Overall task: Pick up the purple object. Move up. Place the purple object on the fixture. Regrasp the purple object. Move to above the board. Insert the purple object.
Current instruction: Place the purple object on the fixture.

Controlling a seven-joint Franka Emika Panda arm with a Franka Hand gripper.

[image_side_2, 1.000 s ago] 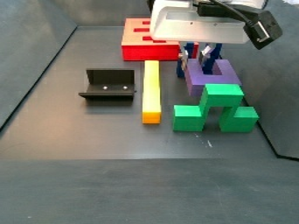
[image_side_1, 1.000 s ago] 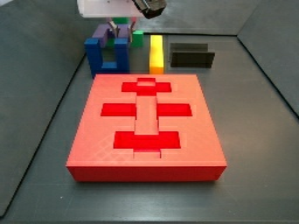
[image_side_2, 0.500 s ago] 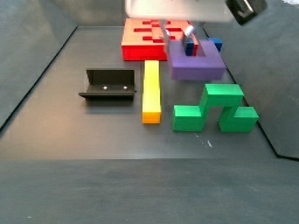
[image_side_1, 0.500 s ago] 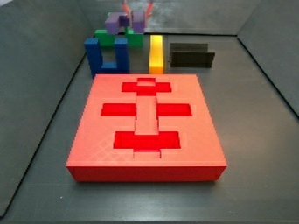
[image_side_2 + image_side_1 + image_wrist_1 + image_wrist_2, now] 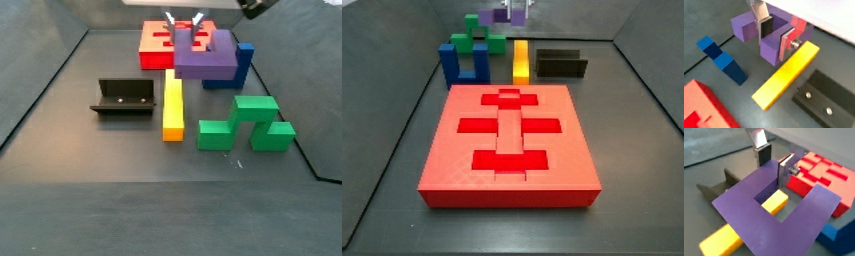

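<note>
The purple object (image 5: 207,62) is a violet U-shaped block hanging in the air above the floor, near the red board (image 5: 158,52). My gripper (image 5: 182,24) is shut on one wall of it. In both wrist views the silver fingers (image 5: 787,44) (image 5: 783,171) clamp that wall, and in the second the two prongs (image 5: 757,210) point up and to the right. In a side view the purple object (image 5: 508,16) sits at the frame's top edge, above the green block. The black fixture (image 5: 122,98) stands on the floor beside the yellow bar, apart from my gripper (image 5: 775,34).
A yellow bar (image 5: 171,108) lies between the fixture and a green stepped block (image 5: 249,123). A royal-blue U-shaped block (image 5: 464,62) stands at the board's far end. The board (image 5: 509,140) has cross and bar cut-outs. Dark walls enclose the floor.
The gripper has risen with the purple object, lifting it higher above the floor and carrying it upward and sideways, toward the yellow bar.
</note>
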